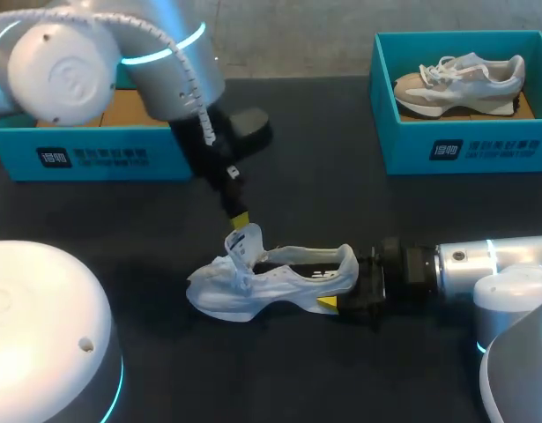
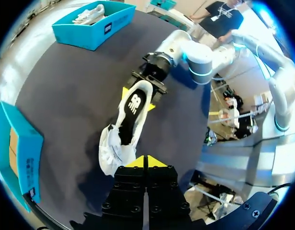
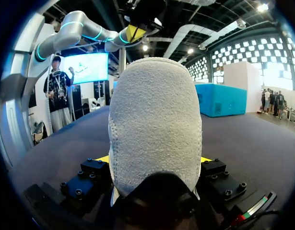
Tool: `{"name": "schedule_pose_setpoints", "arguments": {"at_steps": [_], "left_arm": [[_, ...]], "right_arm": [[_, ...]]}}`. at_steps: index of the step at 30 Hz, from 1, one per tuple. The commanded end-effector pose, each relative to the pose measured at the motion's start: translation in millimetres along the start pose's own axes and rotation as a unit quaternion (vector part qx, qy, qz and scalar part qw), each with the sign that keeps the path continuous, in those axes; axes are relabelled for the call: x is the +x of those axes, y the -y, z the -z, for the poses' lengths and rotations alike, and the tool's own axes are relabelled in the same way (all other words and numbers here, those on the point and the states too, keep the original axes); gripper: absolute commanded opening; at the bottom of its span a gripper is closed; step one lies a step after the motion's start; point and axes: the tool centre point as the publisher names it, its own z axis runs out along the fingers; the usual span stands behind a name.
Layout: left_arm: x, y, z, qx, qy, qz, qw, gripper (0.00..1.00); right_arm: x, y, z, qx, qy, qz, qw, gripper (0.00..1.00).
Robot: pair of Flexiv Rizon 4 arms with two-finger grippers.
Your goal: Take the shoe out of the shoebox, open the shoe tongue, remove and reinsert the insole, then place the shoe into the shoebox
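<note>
Shoe [image 1: 271, 280] is out of its box and lies on its sole mid-table. The right gripper [image 1: 339, 295] clamps the heel from both sides. Tongue [image 1: 247, 242] stands lifted, with the left gripper [image 1: 240, 218] just above it, fingers pressed together. Insole [image 2: 134, 104] sits inside; whether it has already been out cannot be told. Return to the box [image 1: 85, 154] at the table's rear left is outstanding.

A white sneaker [image 1: 271, 284] lies mid-worktop; right fingers [image 1: 326, 302] clamp its heel, left fingers [image 1: 240, 218] are above its upturned tongue [image 1: 247, 242].
</note>
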Motion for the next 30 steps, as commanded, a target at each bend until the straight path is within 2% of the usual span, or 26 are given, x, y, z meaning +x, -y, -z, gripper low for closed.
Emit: {"name": "schedule_pose_setpoints", "arguments": {"at_steps": [1, 9, 13, 30], "left_arm": [[-4.6, 9.1, -0.8, -0.039, -0.013, -0.022, 0.999, 0.00], [7.8, 13.1, -9.5, -0.069, -0.002, -0.112, 0.991, 0.00], [12.6, 19.0, -19.3, -0.109, 0.023, -0.187, 0.976, 0.00], [12.6, 19.0, -19.3, -0.109, 0.023, -0.187, 0.976, 0.00]], "right_arm": [[0.3, 2.1, 1.1, 0.001, 0.000, 0.000, 1.000, 0.00], [0.3, 2.1, 1.1, 0.001, 0.000, 0.000, 1.000, 0.00], [0.3, 2.1, 1.1, 0.001, 0.000, 0.000, 1.000, 0.00], [0.3, 2.1, 1.1, 0.001, 0.000, 0.000, 1.000, 0.00]]}}
